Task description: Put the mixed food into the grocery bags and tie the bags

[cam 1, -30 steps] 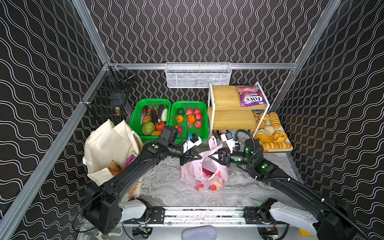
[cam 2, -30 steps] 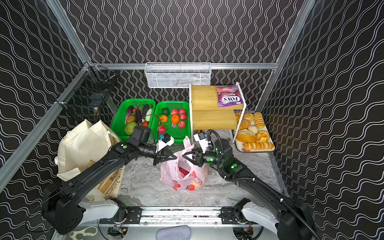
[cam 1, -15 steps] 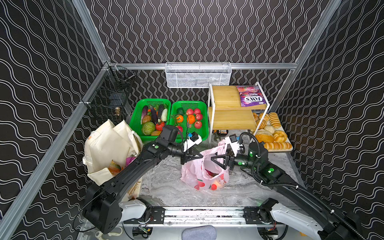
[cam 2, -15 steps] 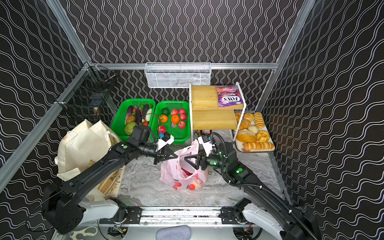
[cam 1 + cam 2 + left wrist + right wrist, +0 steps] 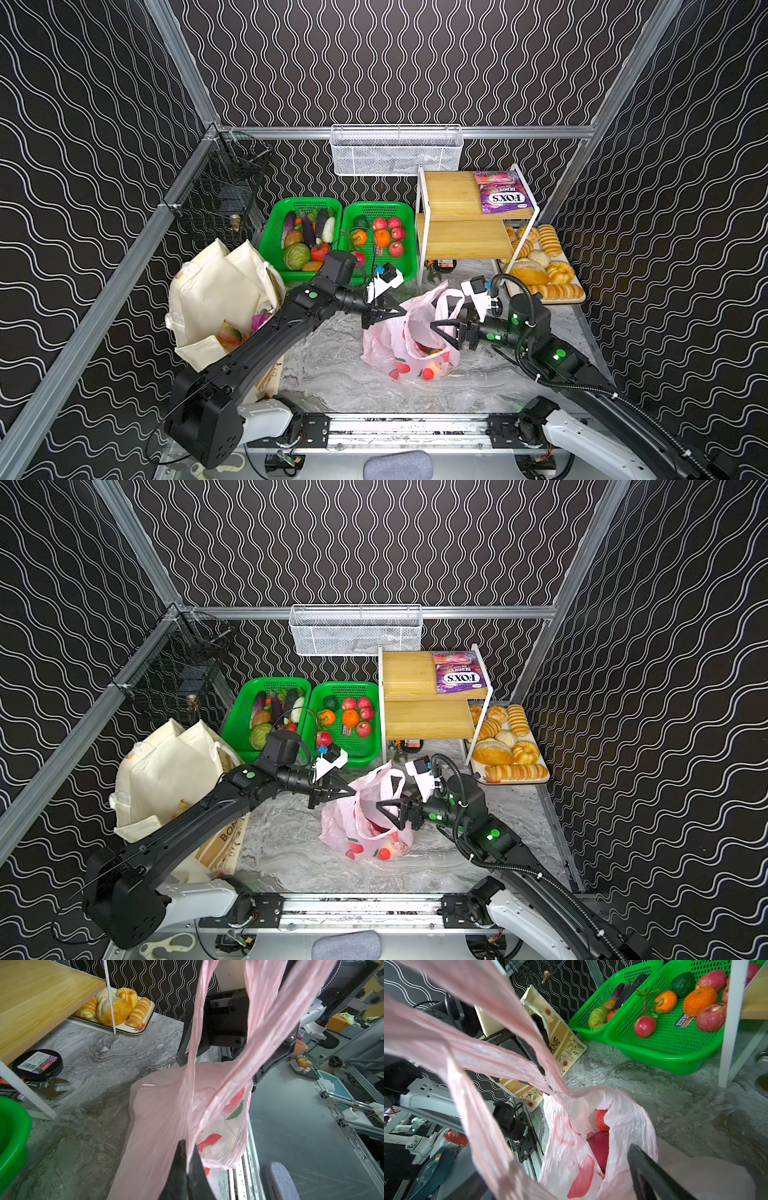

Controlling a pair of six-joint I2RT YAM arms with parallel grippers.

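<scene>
The pale-pink plastic bag (image 5: 399,345) (image 5: 353,825) sits mid-table, its mouth partly open over red fruit (image 5: 600,1147). My left gripper (image 5: 401,311) (image 5: 351,791) (image 5: 188,1147) is shut on a bag handle (image 5: 193,1043), whose two strips stretch tight away from it. My right gripper (image 5: 440,332) (image 5: 384,810) hangs at the bag's right side with its jaws wide apart. One finger (image 5: 643,1165) shows; a handle strip (image 5: 477,1118) hides the other. The cream tote (image 5: 224,299) (image 5: 166,771) stands at left with packets (image 5: 249,326) inside. Red apples (image 5: 397,232) and an orange (image 5: 382,237) lie in a green basket (image 5: 409,266).
A second green basket (image 5: 270,241) holds vegetables. A wooden shelf (image 5: 457,241) carries a purple FOX'S packet (image 5: 498,195); a wrench (image 5: 49,1088) and black tin (image 5: 37,1062) lie under it. Bread rolls on a tray (image 5: 575,297) at right, white wire basket (image 5: 395,153) and black cage (image 5: 224,187) behind.
My right gripper has opened, let go of the bag, and drawn back to the right and lower. The left gripper has kept its hold in place.
</scene>
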